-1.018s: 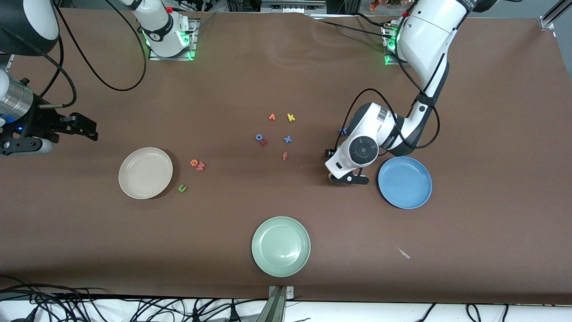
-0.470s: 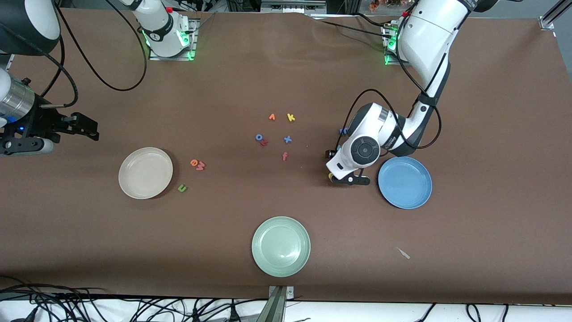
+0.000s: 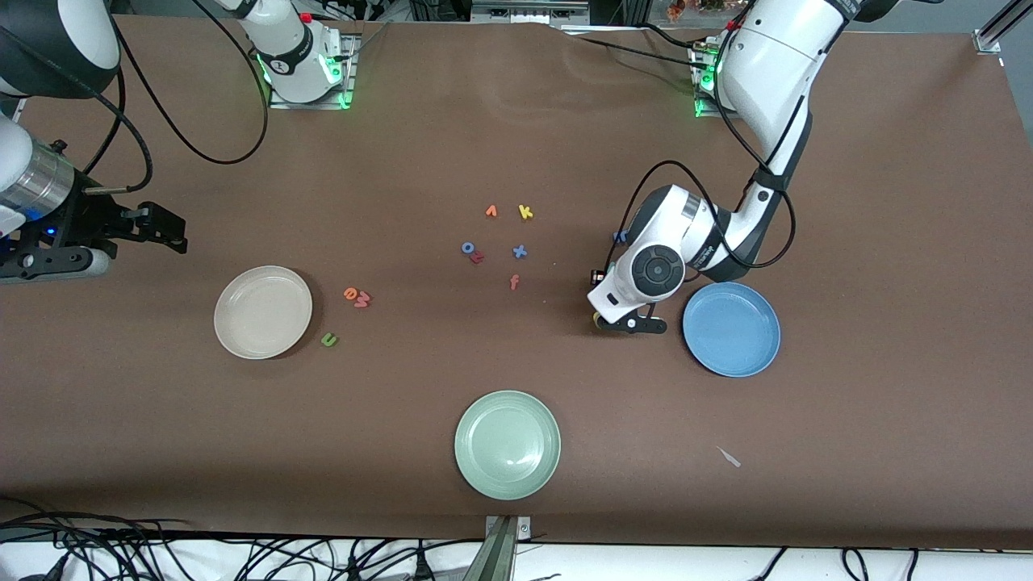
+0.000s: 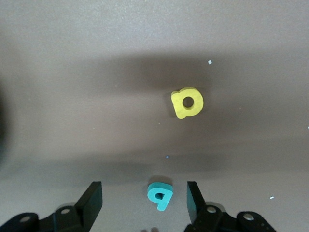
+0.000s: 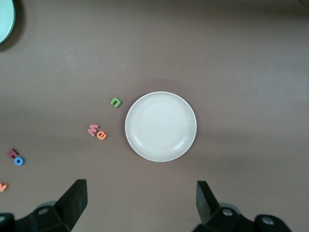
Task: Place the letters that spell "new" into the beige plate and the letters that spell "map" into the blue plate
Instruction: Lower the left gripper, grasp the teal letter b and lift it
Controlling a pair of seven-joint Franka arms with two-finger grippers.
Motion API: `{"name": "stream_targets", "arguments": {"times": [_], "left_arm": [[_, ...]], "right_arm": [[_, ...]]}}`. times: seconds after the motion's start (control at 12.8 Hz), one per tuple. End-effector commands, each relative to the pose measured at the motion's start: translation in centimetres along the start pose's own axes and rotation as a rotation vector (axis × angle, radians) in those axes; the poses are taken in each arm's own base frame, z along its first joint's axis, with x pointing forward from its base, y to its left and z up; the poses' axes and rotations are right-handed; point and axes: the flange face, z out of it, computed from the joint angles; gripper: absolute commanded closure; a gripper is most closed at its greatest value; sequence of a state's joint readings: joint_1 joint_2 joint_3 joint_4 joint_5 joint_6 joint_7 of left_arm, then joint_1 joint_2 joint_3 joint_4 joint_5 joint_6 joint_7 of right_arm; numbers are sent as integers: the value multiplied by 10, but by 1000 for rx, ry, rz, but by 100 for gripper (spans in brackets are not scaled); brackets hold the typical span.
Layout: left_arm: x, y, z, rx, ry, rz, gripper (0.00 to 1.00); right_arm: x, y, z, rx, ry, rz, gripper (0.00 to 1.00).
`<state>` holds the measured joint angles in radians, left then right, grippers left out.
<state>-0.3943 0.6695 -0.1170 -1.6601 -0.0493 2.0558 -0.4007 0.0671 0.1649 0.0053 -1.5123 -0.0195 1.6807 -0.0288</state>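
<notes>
My left gripper point(image 3: 617, 300) is down at the table beside the blue plate point(image 3: 731, 328). Its open fingers point(image 4: 91, 203) straddle the teal p point(image 4: 160, 195) without touching it. The yellow a point(image 4: 187, 102) lies just past it point(image 3: 597, 320), and the blue m point(image 3: 620, 236) lies by the left wrist. The green n point(image 3: 328, 340), orange e point(image 3: 350, 294) and red w point(image 3: 362, 301) lie beside the empty beige plate point(image 3: 263, 311). My right gripper point(image 3: 165, 228) hangs open and empty in the air over the right arm's end of the table, looking down on the beige plate point(image 5: 161, 126).
A pale green plate point(image 3: 508, 445) sits near the front edge. Mid-table lie an orange v point(image 3: 491, 211), yellow k point(image 3: 525, 212), blue o point(image 3: 467, 248), red z point(image 3: 477, 257), blue x point(image 3: 520, 252) and an orange f point(image 3: 514, 282).
The left gripper's fingers have drawn in toward the teal p. The right gripper has drifted slightly toward the middle of the table.
</notes>
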Motion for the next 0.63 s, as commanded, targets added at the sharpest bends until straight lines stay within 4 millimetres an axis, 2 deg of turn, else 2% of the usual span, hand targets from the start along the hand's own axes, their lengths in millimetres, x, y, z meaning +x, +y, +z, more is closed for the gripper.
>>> {"name": "stream_targets", "arguments": {"times": [0.0, 0.08, 0.31, 0.55], "left_arm": [[-7, 2, 18, 11, -17, 9, 21], [-15, 6, 28, 23, -37, 20, 21], [-27, 13, 43, 41, -60, 37, 20], [-32, 16, 47, 45, -59, 45, 25]], "right_arm": [[2, -2, -8, -3, 15, 9, 0], [2, 0, -8, -2, 15, 12, 0], [2, 1, -8, -2, 15, 14, 0], [2, 2, -8, -2, 15, 15, 0]]}}
